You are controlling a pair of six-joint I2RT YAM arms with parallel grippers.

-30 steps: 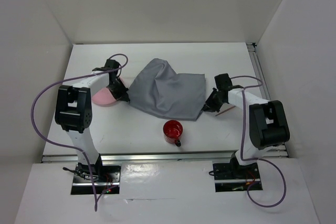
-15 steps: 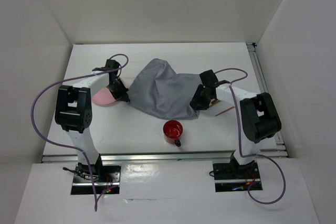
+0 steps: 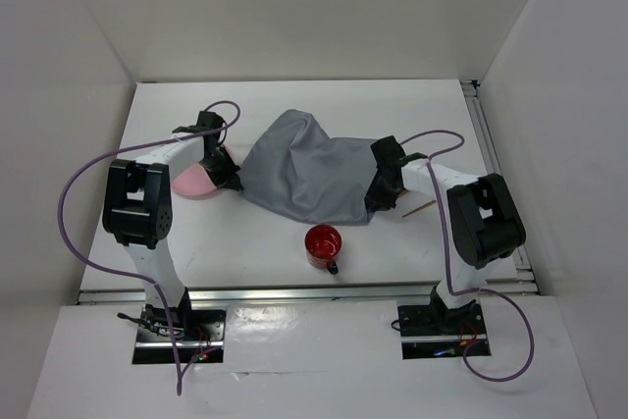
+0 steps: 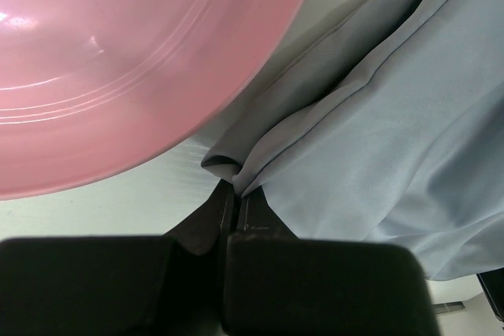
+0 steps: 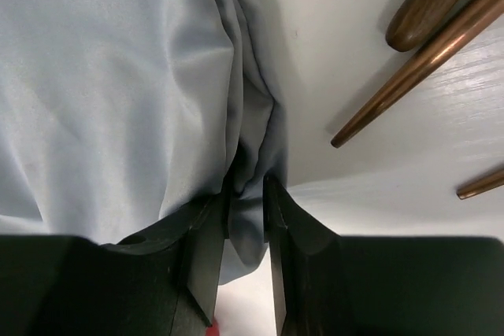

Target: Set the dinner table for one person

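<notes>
A crumpled grey cloth lies in the middle of the white dinner table. My left gripper is shut on the cloth's left corner, right beside a pink plate that fills the upper left of the left wrist view. My right gripper is at the cloth's right edge with a bunched fold of the cloth between its closing fingers. A red mug stands near the front. Brown wooden-handled cutlery lies just right of the right gripper.
White walls close in the table on three sides. A metal rail runs along the right edge and another along the front. Purple cables loop off both arms.
My right gripper moved slightly at the cloth's right edge, opened and is now closing on a fold of it. The left arm stayed still.
</notes>
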